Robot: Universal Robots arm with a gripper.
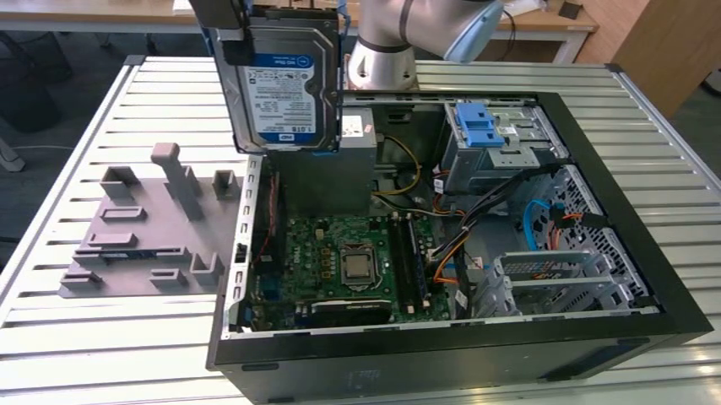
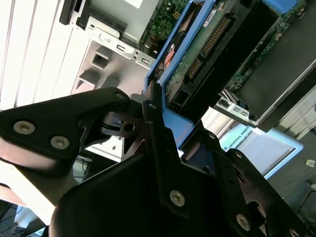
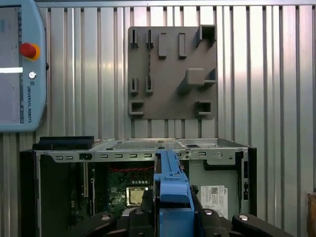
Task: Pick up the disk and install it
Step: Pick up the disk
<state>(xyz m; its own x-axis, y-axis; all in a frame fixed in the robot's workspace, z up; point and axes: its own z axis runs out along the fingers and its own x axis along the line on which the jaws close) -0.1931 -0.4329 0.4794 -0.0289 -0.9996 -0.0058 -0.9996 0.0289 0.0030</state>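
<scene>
While clamped on the flat rectangular silver-metal disk (image 1: 284,84), holds it upright and clear of every surface, white label with its blue band turned toward the exterior view. Grips with the black claw (image 3: 173,219) at the disk's upper end, jaws pressed on either side of the blue plastic rails along its edges, as seen in both wrist views. In the second wrist view, presents the disk's green circuit-board side (image 2: 207,44).

Hangs over the far corner, on the exterior view's left, of the open black computer case (image 1: 451,367), lower edge close above the case's side wall and just beside the larger grey metal box (image 1: 360,169) with a small white sticker. Leaves the green motherboard (image 1: 338,253) exposed below in the case floor. Stays well apart from the grey metal drive cage (image 1: 501,156) and its blue ribbed plastic latch piece (image 1: 487,126) at the far side of the case, toward the exterior view's right; not yet seated in any bay.

On the pale slatted metal bench (image 1: 113,337), beside the case toward the exterior view's left, a grey moulded fixture plate (image 1: 135,245) with raised blocks and slots. In the first wrist view, at the bench's edge, a light blue-grey control pendant (image 3: 19,64) with a red button (image 3: 28,50). Behind the disk in the exterior view, the silvery robot arm (image 1: 417,34).
</scene>
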